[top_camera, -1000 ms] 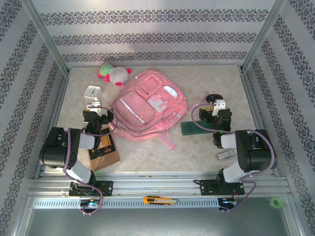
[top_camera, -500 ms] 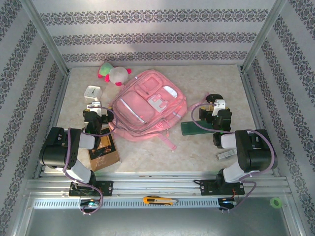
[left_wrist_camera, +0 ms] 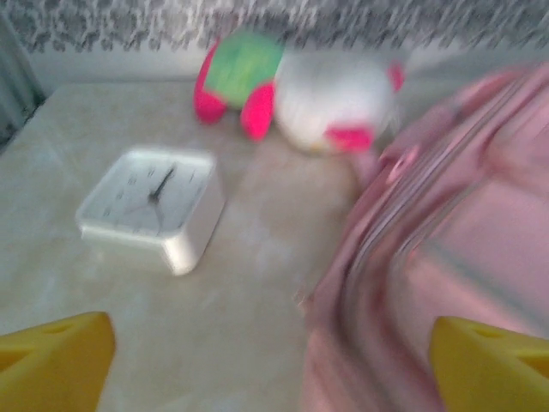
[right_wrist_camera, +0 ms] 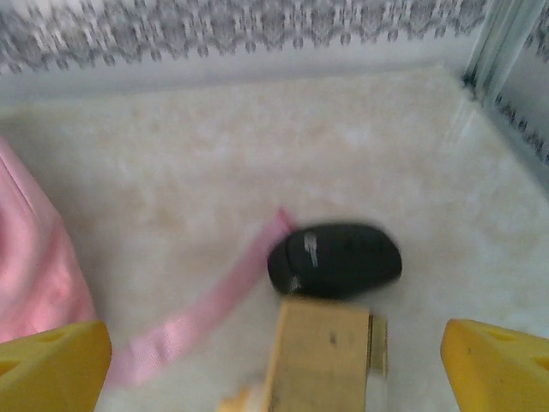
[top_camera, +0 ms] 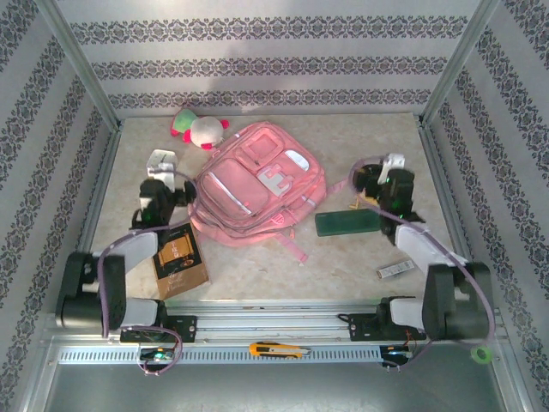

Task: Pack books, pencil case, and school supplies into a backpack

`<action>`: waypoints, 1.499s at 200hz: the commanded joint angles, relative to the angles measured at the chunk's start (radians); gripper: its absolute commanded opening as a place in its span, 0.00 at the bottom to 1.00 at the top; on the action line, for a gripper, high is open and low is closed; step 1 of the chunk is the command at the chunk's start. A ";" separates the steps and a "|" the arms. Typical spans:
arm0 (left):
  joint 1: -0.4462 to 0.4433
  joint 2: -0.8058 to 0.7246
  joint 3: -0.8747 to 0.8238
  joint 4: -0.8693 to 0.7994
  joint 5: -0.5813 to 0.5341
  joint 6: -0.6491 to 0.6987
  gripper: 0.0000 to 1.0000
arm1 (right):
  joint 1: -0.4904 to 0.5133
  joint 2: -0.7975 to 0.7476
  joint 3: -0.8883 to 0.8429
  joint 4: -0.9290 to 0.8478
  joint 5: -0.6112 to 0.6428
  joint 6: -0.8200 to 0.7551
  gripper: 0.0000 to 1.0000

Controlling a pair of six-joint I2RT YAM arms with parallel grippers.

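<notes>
1. Top external view: the backpack (top_camera: 257, 184) lies mid-bench, apparently zipped. The book (top_camera: 180, 257) lies at its near left, the pencil case (top_camera: 345, 221) just to its right.
2. The left end effector (left_wrist_camera: 270, 360) gapes wide and empty by the backpack's left flank. The right end effector (top_camera: 390, 174) is likewise spread and empty.
3. Nothing looks packed, so opening the bag is probably the step in hand. The next move calls for finding and pinching a zip pull.
</notes>
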 commanded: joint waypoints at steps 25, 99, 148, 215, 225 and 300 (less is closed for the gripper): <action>-0.046 -0.040 0.376 -0.703 0.145 -0.194 0.83 | 0.055 -0.045 0.382 -0.803 -0.193 0.298 0.98; -0.045 0.446 0.637 -0.839 0.274 -0.298 0.71 | 0.663 -0.039 0.073 -0.465 -0.185 0.925 0.97; -0.139 0.476 0.506 -0.820 0.433 -0.333 0.58 | 0.576 0.160 0.064 -0.292 -0.340 0.911 0.86; -0.327 0.184 0.182 -0.740 0.410 -0.490 0.57 | 0.351 0.360 0.169 -0.274 -0.437 0.730 0.85; -0.358 0.134 0.148 -0.741 0.381 -0.503 0.57 | 0.334 0.387 0.190 -0.267 -0.446 0.699 0.85; -0.423 -0.181 0.075 -0.790 0.258 -0.464 0.61 | 0.289 0.262 0.265 -0.472 -0.409 0.510 0.89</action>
